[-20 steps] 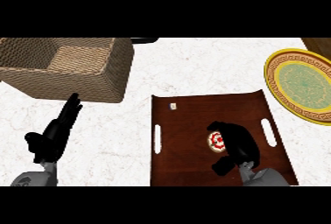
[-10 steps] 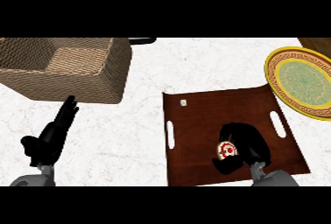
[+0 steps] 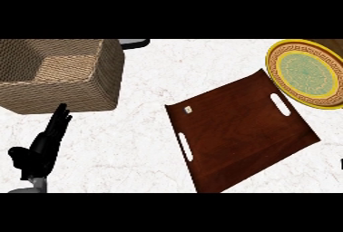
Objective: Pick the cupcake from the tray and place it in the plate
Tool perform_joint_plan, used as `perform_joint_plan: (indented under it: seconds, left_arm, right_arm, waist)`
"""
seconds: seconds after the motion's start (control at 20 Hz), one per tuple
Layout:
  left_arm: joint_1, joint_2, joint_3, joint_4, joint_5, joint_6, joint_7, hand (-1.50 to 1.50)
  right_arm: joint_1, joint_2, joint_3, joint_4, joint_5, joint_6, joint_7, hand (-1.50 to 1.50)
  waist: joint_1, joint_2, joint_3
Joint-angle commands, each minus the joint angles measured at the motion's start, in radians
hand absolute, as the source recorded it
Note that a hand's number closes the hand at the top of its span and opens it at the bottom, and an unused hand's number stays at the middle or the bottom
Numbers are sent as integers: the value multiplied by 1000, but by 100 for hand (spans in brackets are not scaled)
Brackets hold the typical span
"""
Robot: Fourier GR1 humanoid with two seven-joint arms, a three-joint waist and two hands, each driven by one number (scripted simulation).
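The dark brown wooden tray [image 3: 241,136] lies skewed on the white marble counter, its far right corner close to the plate. Nothing sits on it but a small white tag [image 3: 188,108] near its far left corner. No cupcake shows anywhere in the head view. The round plate [image 3: 308,72], yellow-rimmed with a green centre, sits at the upper right, partly cut by the edge. My left hand [image 3: 41,147] rests open at the lower left, fingers straight and pointing away, holding nothing. My right hand is out of view.
A large woven basket [image 3: 60,72] stands at the upper left, just beyond my left hand's fingertips. A dark object [image 3: 134,43] pokes in at the top edge behind it. Bare marble counter [image 3: 140,136] lies between the left hand and the tray.
The right hand, curled at the cupcake on the tray's near right part, has left the view together with the cupcake. The tray has turned anticlockwise. The left hand stayed put.
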Motion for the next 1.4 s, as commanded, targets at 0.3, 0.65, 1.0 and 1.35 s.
perform_joint_plan:
  seconds: [0.3, 0.65, 1.0, 1.35]
  left_arm:
    - [-34, -24, -36, -16, -35, -6, 19, 0]
    - [-81, -24, -24, -11, -40, -7, 57, 0]
    - [-52, -23, -7, -67, -21, -46, 104, 0]
    - [-38, -35, -3, 3, -53, -63, 12, 0]
  right_arm:
    - [206, -131, -393, 11, -213, -31, -333, 150]
    - [220, -93, -508, -149, -227, -81, -351, 150]
    - [67, -142, -501, -170, -203, 3, -272, 150]
    - [-179, -222, -370, -23, -155, 68, -183, 150]
  waist:
    - [66, 6, -4]
    - [70, 7, -5]
    - [84, 8, -4]
    - [96, 11, -4]
